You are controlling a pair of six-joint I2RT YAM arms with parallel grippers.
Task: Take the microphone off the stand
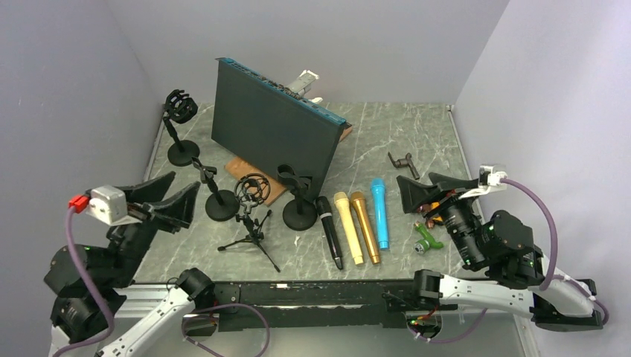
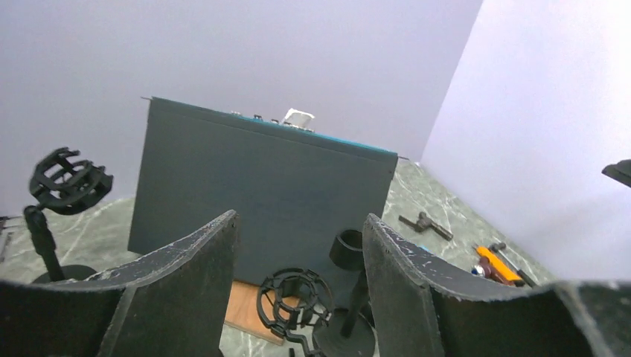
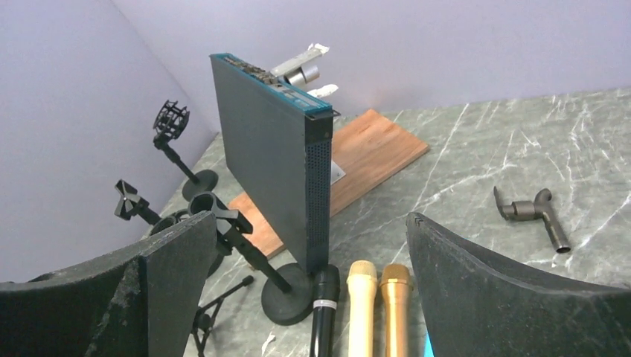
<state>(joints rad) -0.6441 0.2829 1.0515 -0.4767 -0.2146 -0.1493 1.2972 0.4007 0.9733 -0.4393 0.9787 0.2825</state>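
Grippers first: left gripper (image 1: 186, 181) and right gripper (image 1: 414, 177) both have their fingers spread wide with nothing between them, and hover high at either side of the table.

Task object is the problem. I see no microphone seated in any stand.
- Black mic (image 1: 330, 230), two gold mics (image 1: 347, 227) (image 1: 365, 225) and blue mic (image 1: 380, 212) lie flat in a row on the table, right of the stands.
- Round-base stand (image 1: 299, 204), tripod stand (image 1: 251, 223), small clip stand (image 1: 216, 193) and the shock-mount stand (image 1: 178, 130) at back left all look bare.
- Silver cylinder (image 1: 303, 80) pokes up behind the rack unit (image 1: 271, 137). It could be a mic, but its support is hidden, so I can't tell.

Risks as I judge them:
- Wrong target: an arm closes on an empty clip and drags the stand.
- Black mic's head lies right against the round base, so a reach there could nudge it and set it rolling into its neighbours.
- Tripod looks light, so a side touch could tip it.
- Rack unit stands on its long edge, leaning. A reach over it for the silver piece could knock it onto the stands.
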